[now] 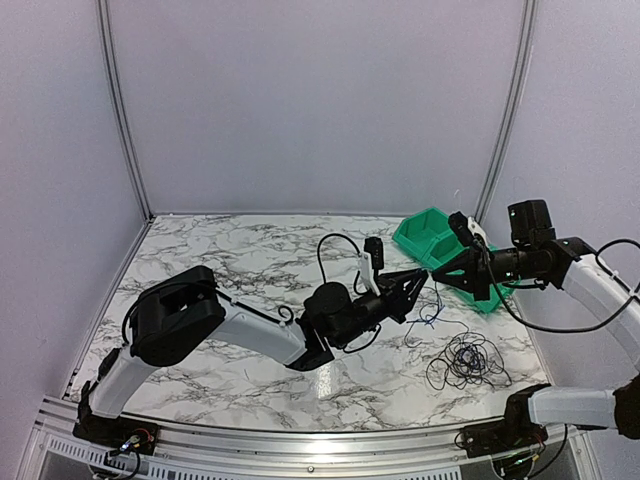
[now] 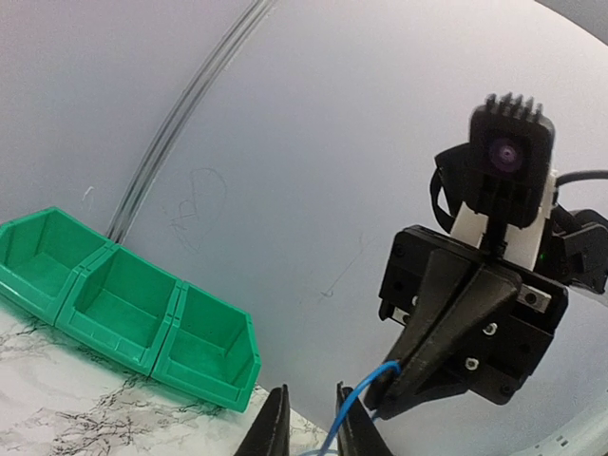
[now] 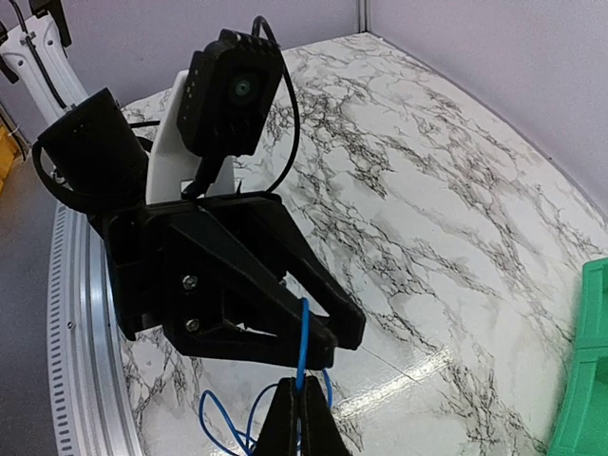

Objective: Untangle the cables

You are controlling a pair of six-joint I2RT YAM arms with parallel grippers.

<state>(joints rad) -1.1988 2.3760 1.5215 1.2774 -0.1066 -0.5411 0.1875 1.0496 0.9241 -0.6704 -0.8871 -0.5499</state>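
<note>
The left fingers (image 3: 325,334) are part open and the right fingers (image 3: 296,418) are clamping the blue cable (image 3: 303,370), tips nearly touching; the black cables (image 1: 468,360) are lying on the counter (image 1: 240,260), nearer the right arm.

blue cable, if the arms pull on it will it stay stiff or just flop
Probably floppy: the blue cable is very thin and curls in slack loops beside the right gripper pinching it. Likely very light, so it should follow a pull with little resistance. It may drag the black tangle lying close by.

No legible text or labels anywhere.
</note>
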